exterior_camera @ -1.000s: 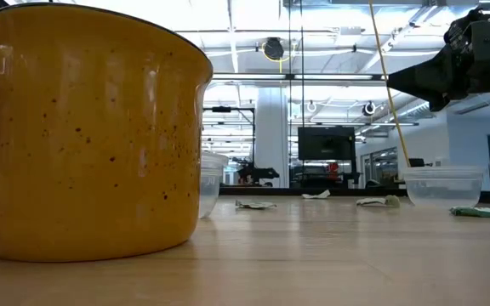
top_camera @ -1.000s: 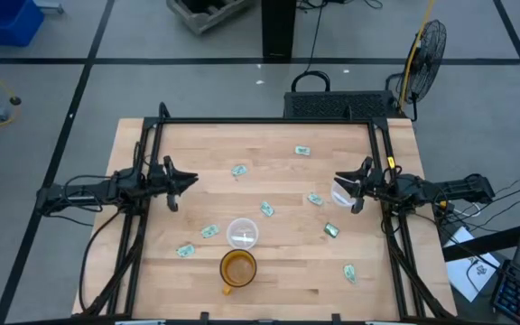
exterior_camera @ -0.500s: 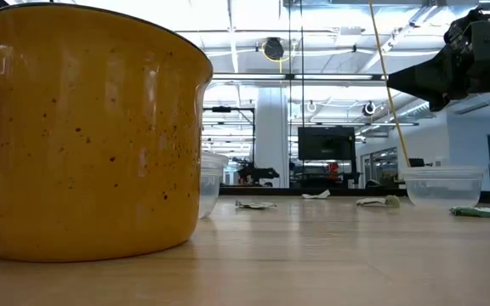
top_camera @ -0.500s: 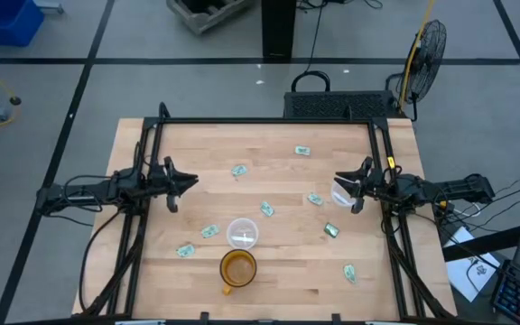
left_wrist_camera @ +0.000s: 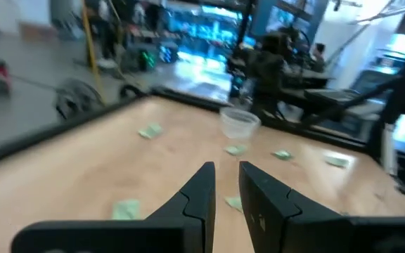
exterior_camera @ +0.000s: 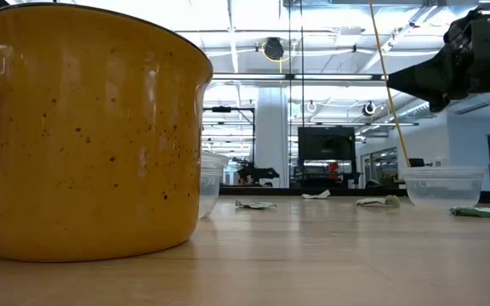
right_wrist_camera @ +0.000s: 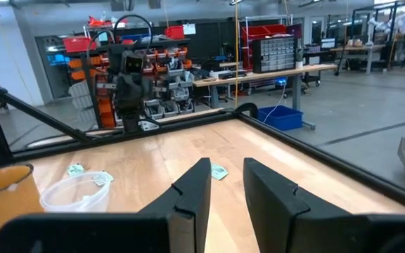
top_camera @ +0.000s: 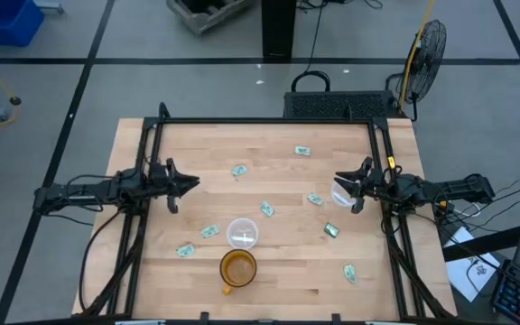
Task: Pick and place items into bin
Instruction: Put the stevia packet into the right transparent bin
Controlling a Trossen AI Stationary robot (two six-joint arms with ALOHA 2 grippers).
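The left gripper (top_camera: 186,184) hangs over the left side of the wooden table (top_camera: 197,153), its two dark fingers (left_wrist_camera: 201,190) nearly together with only a thin slit between them, nothing held. Pale green-and-white packets (top_camera: 209,231) lie scattered flat on the boards — two near the front left, one at (top_camera: 238,169) toward the back, others mid-table and to the right, one near the front right corner (top_camera: 348,271).

At the front centre stands a yellow speckled mug (top_camera: 237,268), glossy and round, nothing visible inside from above. Touching it or just behind it sits a clear plastic cup (top_camera: 243,232), thin-walled, with no packet seen in it. The low view shows the mug's dark speckles, which the high view does not.

Right of centre a second clear cup (top_camera: 341,191) sits just beside the right gripper (top_camera: 340,184), whose fingers (right_wrist_camera: 190,190) likewise stand close, a narrow gap between, holding nothing — its wrist view shows that gap.
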